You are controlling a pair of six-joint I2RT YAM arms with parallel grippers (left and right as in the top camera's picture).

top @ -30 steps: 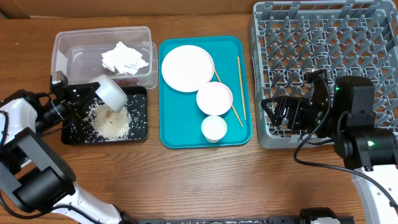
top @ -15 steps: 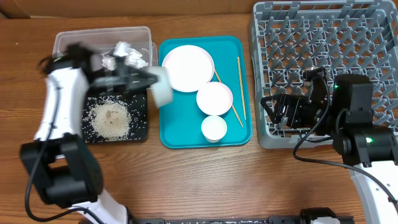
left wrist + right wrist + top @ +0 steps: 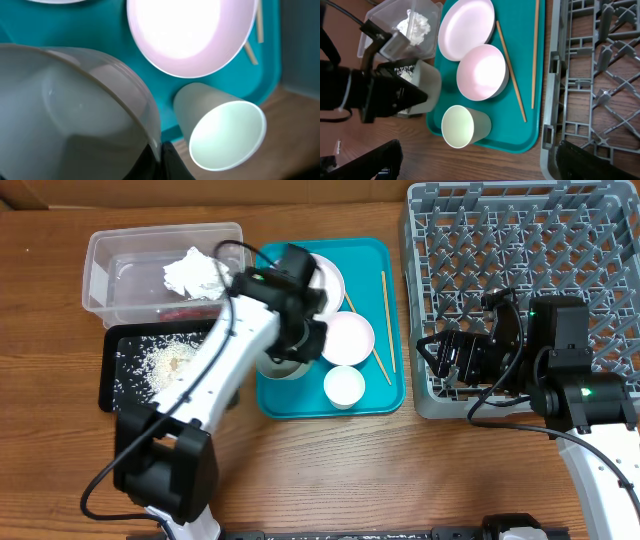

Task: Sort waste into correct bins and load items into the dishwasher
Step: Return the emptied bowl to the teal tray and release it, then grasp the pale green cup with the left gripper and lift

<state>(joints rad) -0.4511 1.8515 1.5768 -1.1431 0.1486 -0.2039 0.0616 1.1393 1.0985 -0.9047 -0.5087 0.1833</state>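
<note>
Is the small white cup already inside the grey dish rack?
No, the cup stands on the teal tray, which lies on the table beside the dish rack.

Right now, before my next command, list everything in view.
clear plastic rectangular tub: 1, clear, far left
crumpled white paper napkin: 1, white, in tub
small red wrapper: 1, red, in tub, barely visible
shallow black rectangular tray: 1, black, before tub
loose white rice grains: pile, white, in black tray
flat teal tray: 1, teal, centre
white round plate: 1, white, teal tray's far end
free white bowl: 1, white, mid-tray
held white bowl: 1, white, over tray's left edge
small white cup: 1, white, tray's near end
thin wooden chopsticks: 2, tan, tray's right side
grey plastic dish rack: 1, grey, right
left tool: shut on held white bowl
right tool: open, at rack's near-left corner
</note>
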